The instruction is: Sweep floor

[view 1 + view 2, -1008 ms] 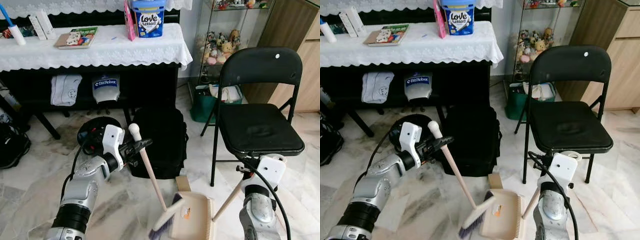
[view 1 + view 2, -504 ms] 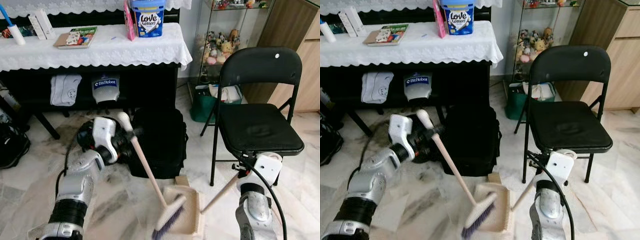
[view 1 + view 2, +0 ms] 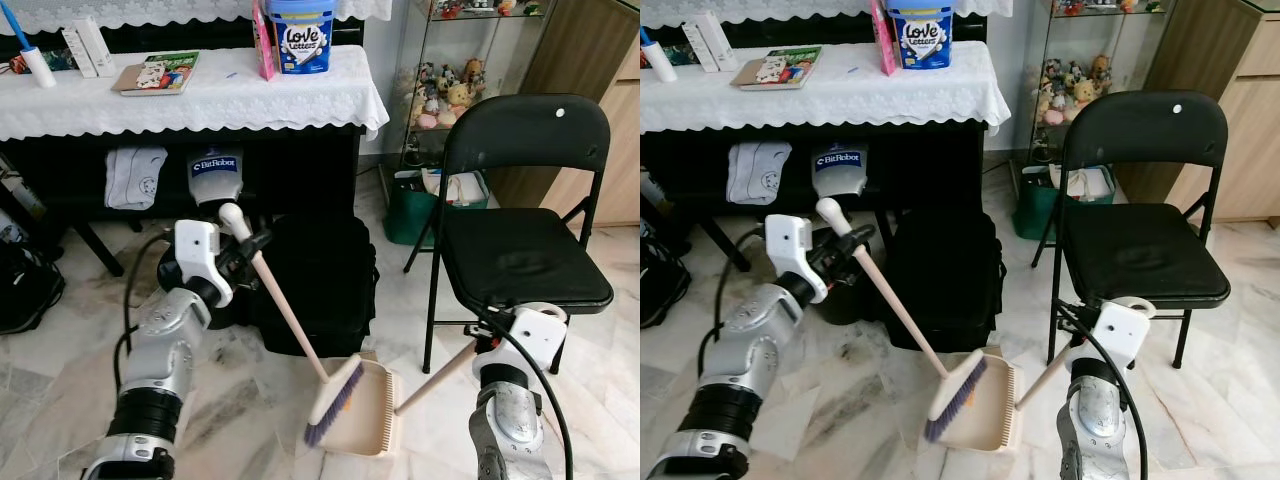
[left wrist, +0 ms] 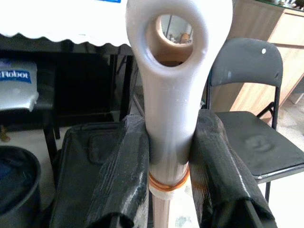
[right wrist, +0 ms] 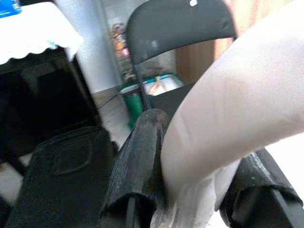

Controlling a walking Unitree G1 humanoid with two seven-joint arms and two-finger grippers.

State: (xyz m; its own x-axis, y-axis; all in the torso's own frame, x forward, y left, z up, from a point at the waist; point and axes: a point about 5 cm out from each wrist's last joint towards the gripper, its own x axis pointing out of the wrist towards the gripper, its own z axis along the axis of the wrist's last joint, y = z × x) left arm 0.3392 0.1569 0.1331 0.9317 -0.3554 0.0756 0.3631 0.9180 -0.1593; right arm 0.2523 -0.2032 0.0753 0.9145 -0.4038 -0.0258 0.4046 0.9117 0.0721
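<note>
Since a second ago my left claw point(image 3: 243, 250) has pulled the broom's point(image 3: 290, 325) handle top up and back toward the desk point(image 3: 200, 100), and the bristles now rest at the mouth of the dustpan point(image 3: 368, 415) instead of beside it. That claw is clamped on the handle just under its white looped cap. My right claw point(image 5: 190, 190) is squeezed around the dustpan's pale handle, which slants down to the pan on the marble floor point(image 3: 60, 380), in front of the black bag point(image 3: 320, 280) and beside the folding chair point(image 3: 525, 230).
</note>
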